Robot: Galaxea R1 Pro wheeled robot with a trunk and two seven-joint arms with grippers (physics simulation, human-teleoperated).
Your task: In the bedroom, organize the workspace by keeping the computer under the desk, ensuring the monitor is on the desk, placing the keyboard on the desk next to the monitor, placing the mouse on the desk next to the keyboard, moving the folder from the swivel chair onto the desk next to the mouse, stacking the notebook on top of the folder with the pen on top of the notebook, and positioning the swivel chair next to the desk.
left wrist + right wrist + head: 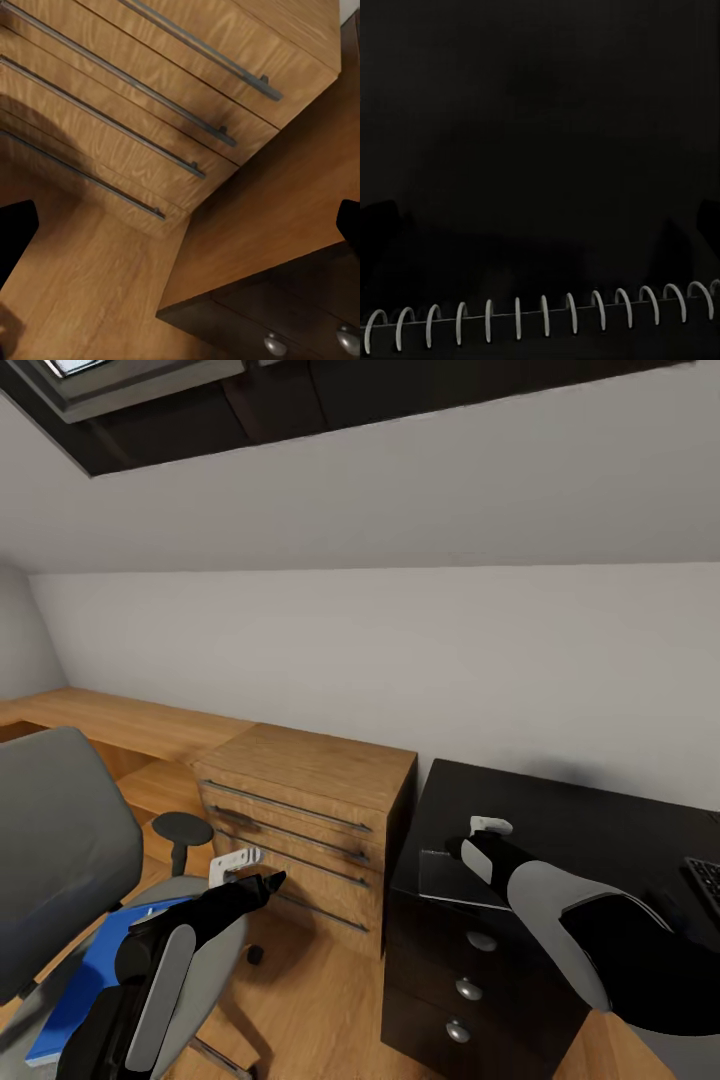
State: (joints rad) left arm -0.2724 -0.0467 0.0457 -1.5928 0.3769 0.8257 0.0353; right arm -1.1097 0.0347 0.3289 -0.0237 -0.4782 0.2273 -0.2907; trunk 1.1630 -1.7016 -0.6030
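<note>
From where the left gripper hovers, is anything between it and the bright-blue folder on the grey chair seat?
Only the left arm itself: it covers part of the flat bright-blue folder on the grey swivel chair. The left gripper hangs past the seat, toward the light wood drawer unit.

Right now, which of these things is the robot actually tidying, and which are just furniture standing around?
Part of the job:
- blue folder lying on the grey chair
- notebook on the black desk

Just standing about:
- keyboard at the desk's edge
- wooden drawer unit
- wooden shelf along the wall
</note>
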